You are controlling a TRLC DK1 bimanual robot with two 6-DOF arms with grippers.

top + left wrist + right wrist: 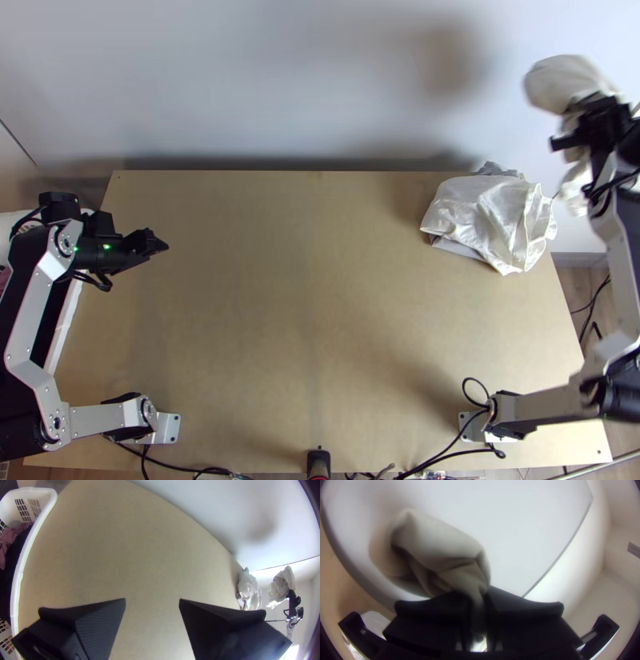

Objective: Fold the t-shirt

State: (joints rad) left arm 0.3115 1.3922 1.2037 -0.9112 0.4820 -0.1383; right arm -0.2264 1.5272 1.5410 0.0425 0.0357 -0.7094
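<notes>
Off the left edge of the table [280,320] we have the basket [17,580], with pink cloth [9,540] in it. Over the table's left part is our left gripper [162,245], jaws spread wide, nothing between them. At the table's far right corner lies a white heap [488,216], bunched, with grey cloth peeking from under it. Beyond the table's right edge we have the right gripper [480,595], its jaws pinching a pale cloth [443,550], which we take to be the t-shirt. It is crumpled, part bulging out ahead of the jaws and part hanging below them; we cannot tell which part is pinched.

The step in hand, we judge, is bringing the shirt in and laying it out; folding has yet to begin. We should carry it high enough to clear the heap at the table's corner, and smoothly, so it doesn't swing. Over the table's middle, we would let the loose end touch down first, then have the left gripper take a free edge. Drawing the two grips gently apart should open the bunch. If we drop it as a wad, sleeves may get trapped underneath, so we'd smooth it flat before any fold.
</notes>
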